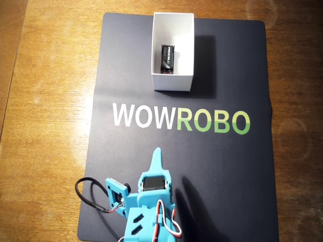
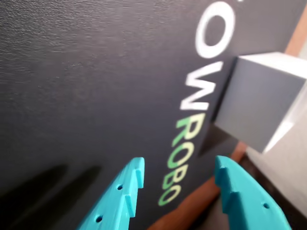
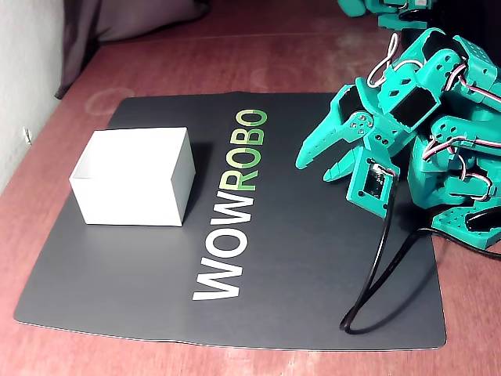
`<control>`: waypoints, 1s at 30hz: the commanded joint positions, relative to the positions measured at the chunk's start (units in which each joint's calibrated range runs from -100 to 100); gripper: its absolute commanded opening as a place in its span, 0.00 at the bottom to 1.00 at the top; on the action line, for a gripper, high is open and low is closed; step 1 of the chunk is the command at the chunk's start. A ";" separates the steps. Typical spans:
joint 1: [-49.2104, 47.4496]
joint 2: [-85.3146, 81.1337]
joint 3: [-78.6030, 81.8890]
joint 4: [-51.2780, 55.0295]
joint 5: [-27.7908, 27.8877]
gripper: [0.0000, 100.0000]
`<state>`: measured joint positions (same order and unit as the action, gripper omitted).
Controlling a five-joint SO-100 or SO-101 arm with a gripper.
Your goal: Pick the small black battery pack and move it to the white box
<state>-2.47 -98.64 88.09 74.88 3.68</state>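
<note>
While the small black battery pack (image 1: 167, 58) lay inside the white box (image 1: 190, 50), the gripper (image 3: 319, 167) hung well apart over the dark mat (image 1: 227, 166); its jaws stood parted and empty.

I count one small black battery pack (image 1: 167, 58), one white box (image 1: 172, 80), one dark mat (image 1: 227, 166) with one printed word on it, one arm with one hand (image 3: 319, 164), and one black cable (image 3: 374, 282) on the surface (image 1: 45, 126).

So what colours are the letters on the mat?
WOW is white and ROBO is green on the dark mat, clearest in the overhead view.
</note>
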 commanded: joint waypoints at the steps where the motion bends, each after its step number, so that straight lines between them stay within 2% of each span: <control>1: 0.42 -0.57 1.30 -0.12 0.26 0.10; 14: 0.54 -0.65 3.29 -0.30 -0.01 0.09; 17: 0.42 -0.65 3.29 -0.30 -0.01 0.01; 30: 0.42 -0.65 3.29 -0.38 0.15 0.01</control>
<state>-2.47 -99.24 91.36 73.92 3.57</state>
